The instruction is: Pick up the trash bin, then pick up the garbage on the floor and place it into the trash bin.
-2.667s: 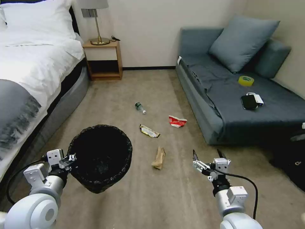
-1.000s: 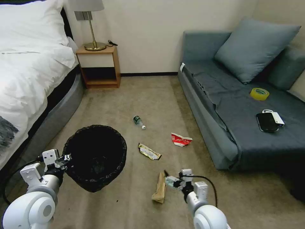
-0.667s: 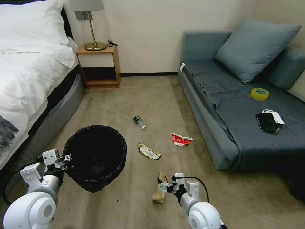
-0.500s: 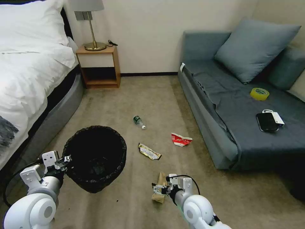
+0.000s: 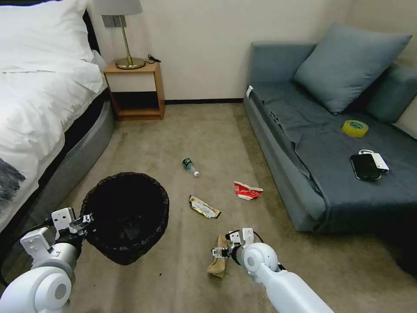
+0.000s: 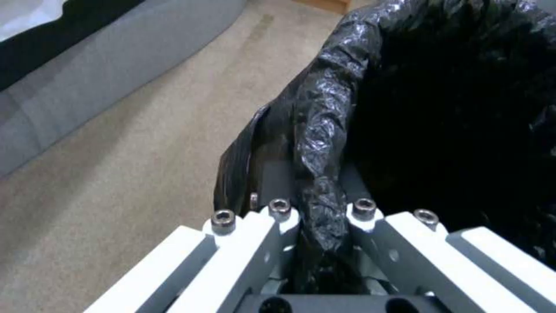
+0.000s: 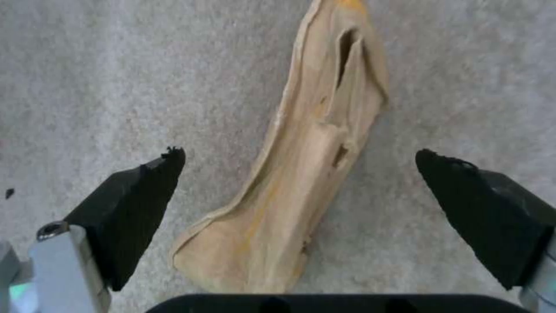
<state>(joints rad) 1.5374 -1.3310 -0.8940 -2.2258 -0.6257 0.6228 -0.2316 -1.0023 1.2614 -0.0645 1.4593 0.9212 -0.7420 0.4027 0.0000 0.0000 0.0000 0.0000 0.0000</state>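
The trash bin (image 5: 127, 214), round, black and bag-lined, hangs at the lower left with my left gripper (image 5: 85, 220) shut on its left rim. The left wrist view shows the crinkly bag edge of the trash bin (image 6: 434, 108) pinched in the left gripper (image 6: 321, 208). My right gripper (image 5: 221, 253) is low over the floor and open. In the right wrist view its black fingers (image 7: 139, 191) straddle the crumpled tan paper (image 7: 312, 152) without touching it. The tan paper (image 5: 216, 266) lies right of the bin. Farther off lie a yellow-gold wrapper (image 5: 204, 207), a red-and-white wrapper (image 5: 247, 191) and a green bottle (image 5: 190, 166).
A bed (image 5: 39, 108) runs along the left, with a wooden nightstand (image 5: 135, 91) and lamp at the far wall. A grey sofa (image 5: 304, 174) stands on the right and carries a yellow tape roll (image 5: 355, 128) and a black phone (image 5: 365, 166). Carpet between them is open.
My right arm swung left and down from open carpet to the tan paper, and its open fingers now straddle it. The held bin drifted slightly left. Early on the camera moved forward.
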